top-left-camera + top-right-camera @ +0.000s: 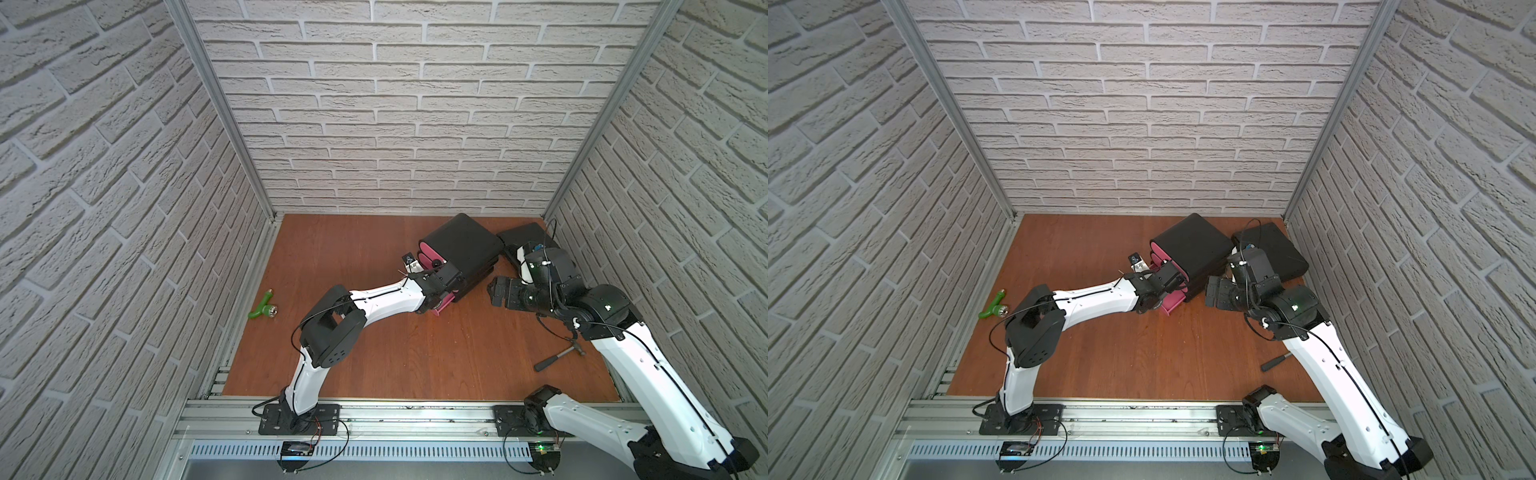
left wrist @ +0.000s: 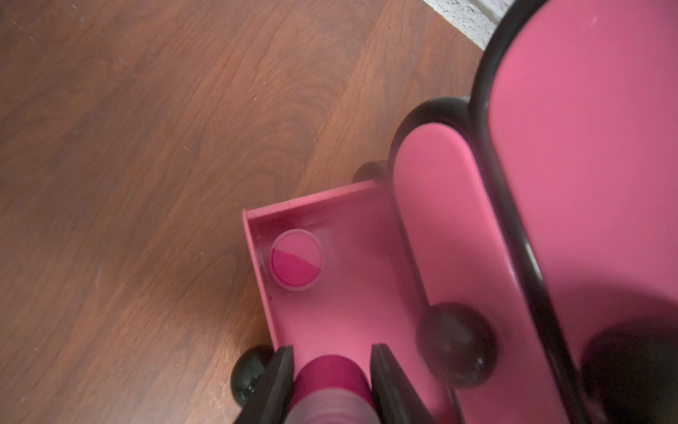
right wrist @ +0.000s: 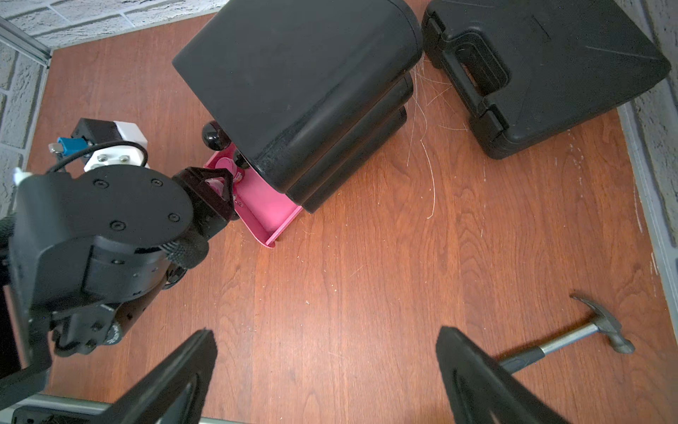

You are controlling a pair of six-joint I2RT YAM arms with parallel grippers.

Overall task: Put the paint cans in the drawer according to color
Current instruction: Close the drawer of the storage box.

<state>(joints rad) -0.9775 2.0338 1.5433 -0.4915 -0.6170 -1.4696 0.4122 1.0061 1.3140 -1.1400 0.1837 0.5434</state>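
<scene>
- The left gripper point(image 2: 332, 348) is seen clamped on a pink paint can point(image 2: 330, 381), held over the pulled-out bottom drawer point(image 2: 312, 199).
- A second pink can point(image 2: 296, 260) is found upright in a corner of that drawer.
- The can is judged light, rigid and slick; its round sides are best pinched.
- The right gripper point(image 3: 324, 330) is held wide apart, empty, beside the cabinet point(image 1: 461, 245).

The can point(image 2: 332, 389) ran off the left wrist picture's bottom edge. The knob point(image 2: 455, 343) there was blurred. In a top view the right arm point(image 1: 1320, 365) hid the hammer point(image 1: 1273, 363) head.
</scene>
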